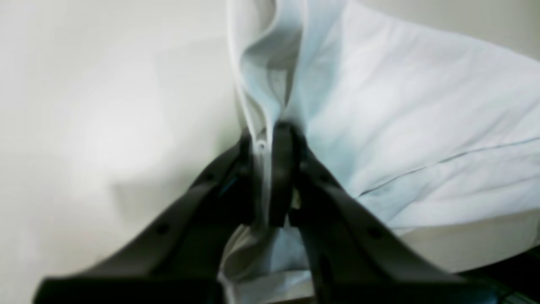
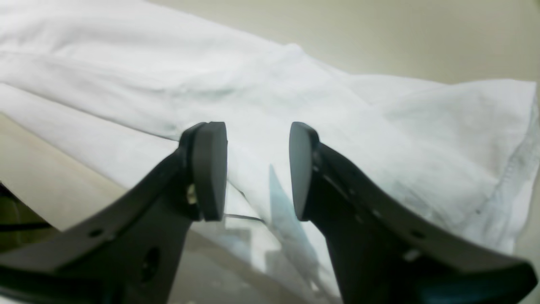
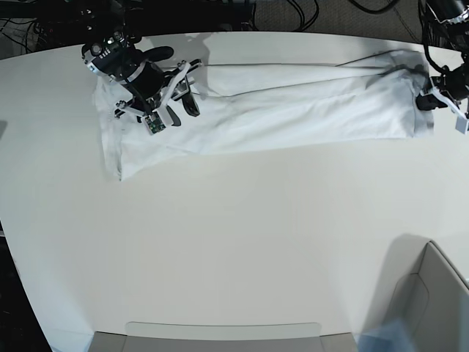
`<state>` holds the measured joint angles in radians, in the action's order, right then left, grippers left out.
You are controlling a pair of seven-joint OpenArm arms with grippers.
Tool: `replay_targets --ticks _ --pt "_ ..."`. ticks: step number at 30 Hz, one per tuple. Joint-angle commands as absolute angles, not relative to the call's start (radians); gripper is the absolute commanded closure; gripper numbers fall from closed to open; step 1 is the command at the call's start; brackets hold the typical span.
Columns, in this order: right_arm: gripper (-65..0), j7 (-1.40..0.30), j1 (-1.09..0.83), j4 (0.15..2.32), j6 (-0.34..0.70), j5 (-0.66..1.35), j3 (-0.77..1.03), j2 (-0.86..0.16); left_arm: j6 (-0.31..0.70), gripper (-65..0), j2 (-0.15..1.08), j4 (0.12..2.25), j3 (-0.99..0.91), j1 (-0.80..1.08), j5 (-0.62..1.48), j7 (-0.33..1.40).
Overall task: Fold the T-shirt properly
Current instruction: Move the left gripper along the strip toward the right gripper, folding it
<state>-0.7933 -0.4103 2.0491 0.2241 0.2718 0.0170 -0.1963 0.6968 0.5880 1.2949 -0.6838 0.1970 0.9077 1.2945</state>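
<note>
The white T-shirt (image 3: 293, 110) lies as a long, narrow folded strip across the far side of the table. My left gripper (image 3: 425, 99) is at the strip's right end. In the left wrist view the left gripper (image 1: 265, 143) is shut on a raised fold of the T-shirt (image 1: 400, 126), which is pulled up between the fingers. My right gripper (image 3: 189, 92) is over the strip's left part. In the right wrist view the right gripper (image 2: 255, 169) is open and empty, its fingers (image 2: 209, 169) well above the T-shirt (image 2: 295, 84).
The pale tabletop (image 3: 220, 235) stretches toward the front. A grey box (image 3: 432, 308) stands at the front right corner and a flat grey tray edge (image 3: 220, 334) runs along the front. Dark cables (image 3: 242, 11) lie behind the table's far edge.
</note>
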Motion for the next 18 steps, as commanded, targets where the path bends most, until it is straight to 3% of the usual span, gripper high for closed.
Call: replay_targets --ticks 1,5,10,18 --pt "-24.7 -0.771 -0.407 2.066 0.225 0.28 0.035 -0.194 0.698 0.0 0.631 1.317 -0.705 0.17 0.931 1.271" --pt "-24.7 -0.771 -0.403 2.066 0.226 0.282 0.101 -0.14 0.698 0.0 0.618 1.44 -0.739 0.166 0.932 1.317" --pt "-24.7 -0.771 -0.4 2.066 0.226 0.282 0.134 -0.133 0.698 0.0 0.501 1.719 -0.731 0.17 0.826 1.328" --pt "-24.7 -0.771 -0.406 2.066 0.226 0.282 0.137 -0.14 0.698 0.0 0.335 1.908 -0.51 0.208 0.584 1.319"
